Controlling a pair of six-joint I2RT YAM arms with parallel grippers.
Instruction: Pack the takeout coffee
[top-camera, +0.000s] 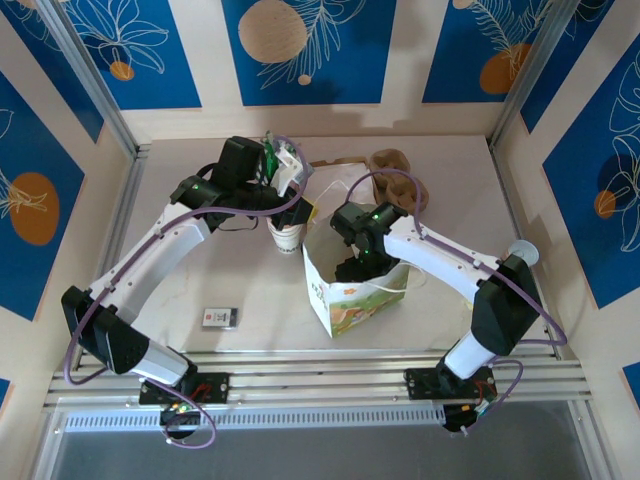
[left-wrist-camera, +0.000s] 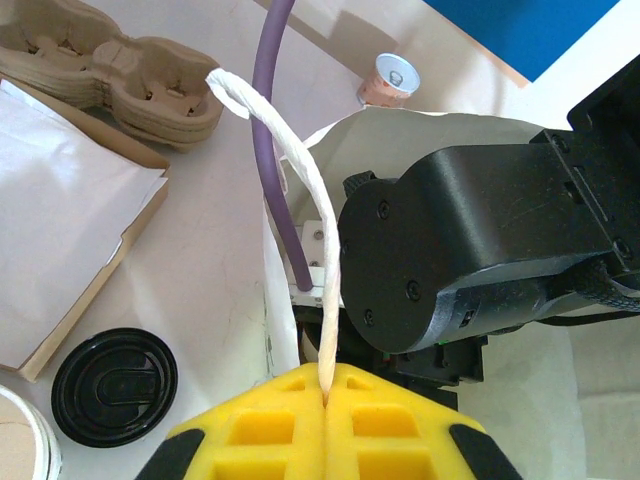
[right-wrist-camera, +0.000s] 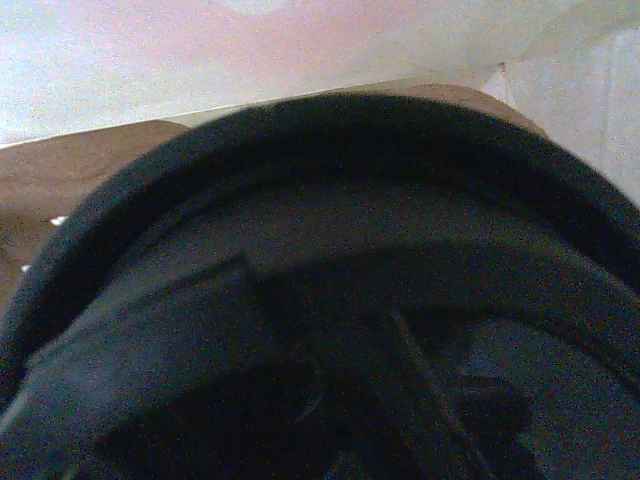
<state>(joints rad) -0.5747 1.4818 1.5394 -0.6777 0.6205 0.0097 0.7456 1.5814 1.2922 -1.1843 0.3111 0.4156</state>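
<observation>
Coffee (right-wrist-camera: 320, 300): lid blurred, cropped, cup hidden, inside bag (top-camera: 345, 305) under right jaws, spread wide; grip unclear. Left jaws pinch bag handle (left-wrist-camera: 328, 280). Pale surface (top-camera: 250, 285); blue leaf-print walls (top-camera: 345, 60).

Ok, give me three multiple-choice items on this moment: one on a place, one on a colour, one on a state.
1. Where does the right arm reach?
A) into the paper bag
B) over the cup carriers
C) beside the stacked cups

2. What colour are the left gripper's fingers?
A) black
B) yellow
C) white

3. How is the left gripper?
A) open above the bag
B) shut on nothing
C) shut on the bag's handle

1 A: the top view shows its wrist down in the bag's mouth.
2 B: the left wrist view shows them yellow.
3 C: they pinch the white twisted handle.
</observation>
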